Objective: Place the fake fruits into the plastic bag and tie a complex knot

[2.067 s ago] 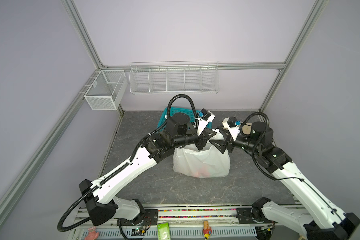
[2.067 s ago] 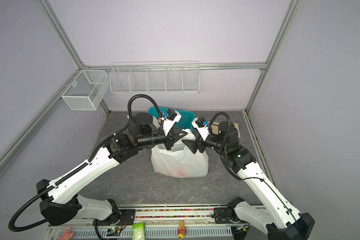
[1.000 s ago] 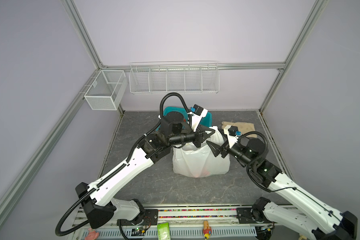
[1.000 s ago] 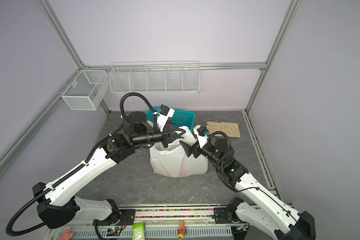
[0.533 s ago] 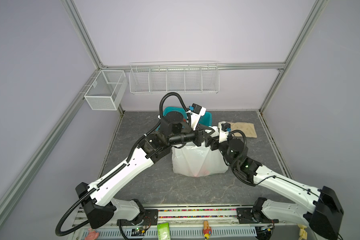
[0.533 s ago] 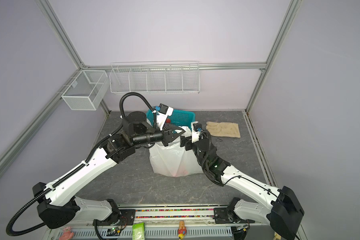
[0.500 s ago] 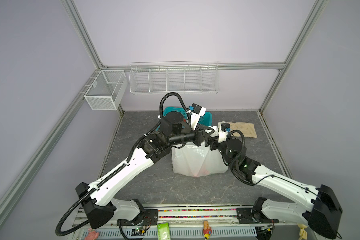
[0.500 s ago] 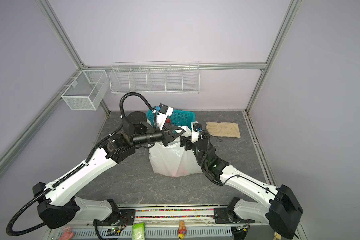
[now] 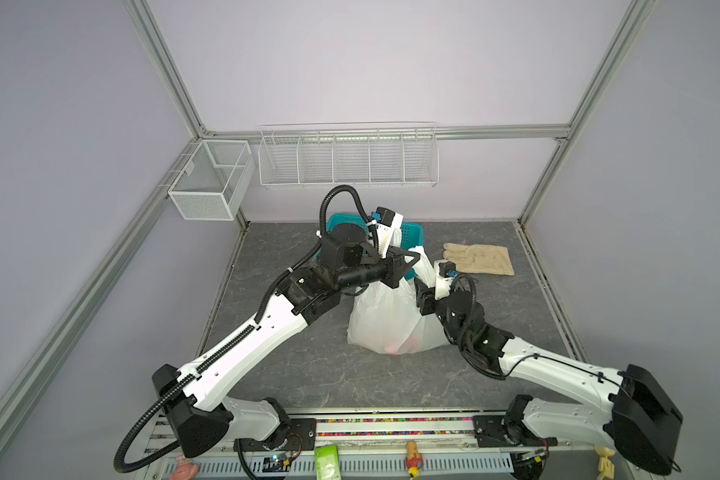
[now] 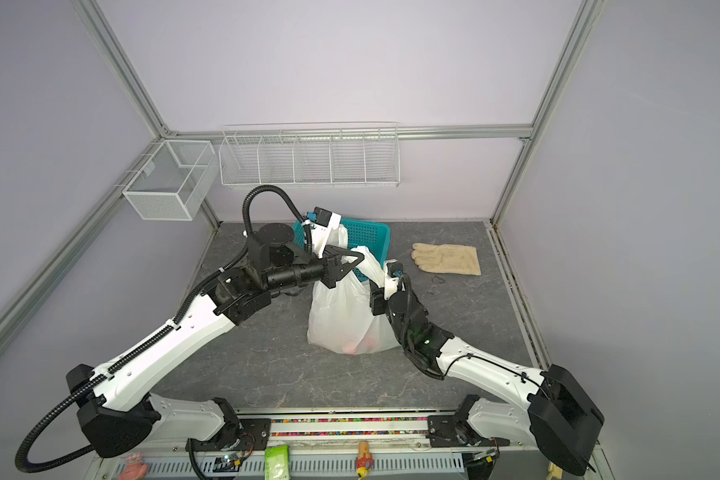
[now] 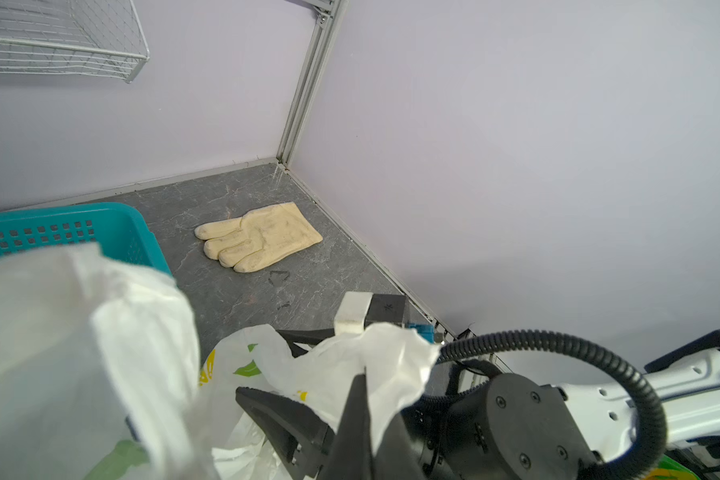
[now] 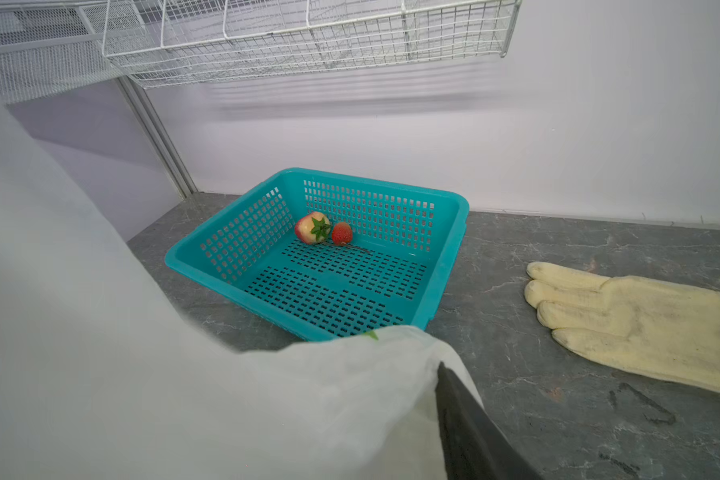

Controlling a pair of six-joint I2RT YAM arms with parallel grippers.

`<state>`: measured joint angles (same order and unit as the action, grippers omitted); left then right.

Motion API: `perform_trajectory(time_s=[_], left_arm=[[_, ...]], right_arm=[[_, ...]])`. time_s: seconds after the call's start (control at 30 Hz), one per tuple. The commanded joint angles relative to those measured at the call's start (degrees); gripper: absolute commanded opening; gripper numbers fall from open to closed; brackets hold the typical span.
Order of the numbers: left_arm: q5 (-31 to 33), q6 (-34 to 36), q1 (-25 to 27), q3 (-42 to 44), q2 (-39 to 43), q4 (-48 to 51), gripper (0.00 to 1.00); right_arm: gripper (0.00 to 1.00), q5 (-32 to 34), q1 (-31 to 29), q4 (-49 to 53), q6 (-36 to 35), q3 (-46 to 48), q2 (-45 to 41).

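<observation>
Right gripper (image 9: 419, 286) now closer against plastic bag (image 9: 385, 320) at frame centre, its jaw gap unclear, perhaps gripping, left gripper (image 9: 413, 257) pinched tight on handle.

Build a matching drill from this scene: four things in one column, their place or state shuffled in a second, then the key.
Things
1. plastic bag
2. teal basket
3. beige glove
4. wire rack

Place or state
A. hangs on the back wall
B. lies flat on the table
C. one handle pinched in the left gripper
D. holds two fake fruits

Pairs: 1-C, 2-D, 3-B, 4-A
</observation>
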<state>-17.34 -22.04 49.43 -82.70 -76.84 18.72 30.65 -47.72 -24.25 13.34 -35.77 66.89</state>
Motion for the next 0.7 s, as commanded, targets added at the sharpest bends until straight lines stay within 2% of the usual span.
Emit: perform_trajectory(time_s=[0.0, 0.07, 0.2, 0.27, 0.3, 0.43, 0.53, 0.67], left_arm=[[0.33, 0.14, -0.22, -0.32, 0.97, -2.41, 0.0], [0.1, 0.46, -0.23, -0.55, 0.93, -2.28, 0.0], [0.15, 0.98, -0.27, -0.97, 0.98, -1.73, 0.0], [0.19, 1.2, -0.33, -1.06, 0.9, -1.57, 0.0], [0.11, 1.29, -0.3, -1.06, 0.92, -1.46, 0.0], [-0.01, 1.56, -0.34, -1.06, 0.89, -1.48, 0.0], [-0.07, 1.6, -0.37, -1.11, 0.83, -1.36, 0.0], [-0.23, 1.73, -0.41, -1.17, 0.84, -1.17, 0.0]], right_arm=[[0.56, -1.85, 0.0, 1.79, -1.02, -0.45, -1.93], [0.63, -3.08, 0.07, 3.85, -1.88, -2.05, -2.24], [0.91, -9.62, 0.59, 9.29, -6.83, -5.63, -4.01], [0.98, -14.23, 1.49, 13.67, -9.58, -7.94, -5.39], [0.99, -16.74, 2.08, 15.93, -10.75, -9.13, -6.11], [0.89, -27.46, 5.79, 23.0, -12.84, -13.45, -7.86], [0.89, -34.1, 8.28, 26.73, -14.96, -16.42, -8.68], [0.89, -45.16, 11.12, 34.23, -21.6, -20.6, -9.24]])
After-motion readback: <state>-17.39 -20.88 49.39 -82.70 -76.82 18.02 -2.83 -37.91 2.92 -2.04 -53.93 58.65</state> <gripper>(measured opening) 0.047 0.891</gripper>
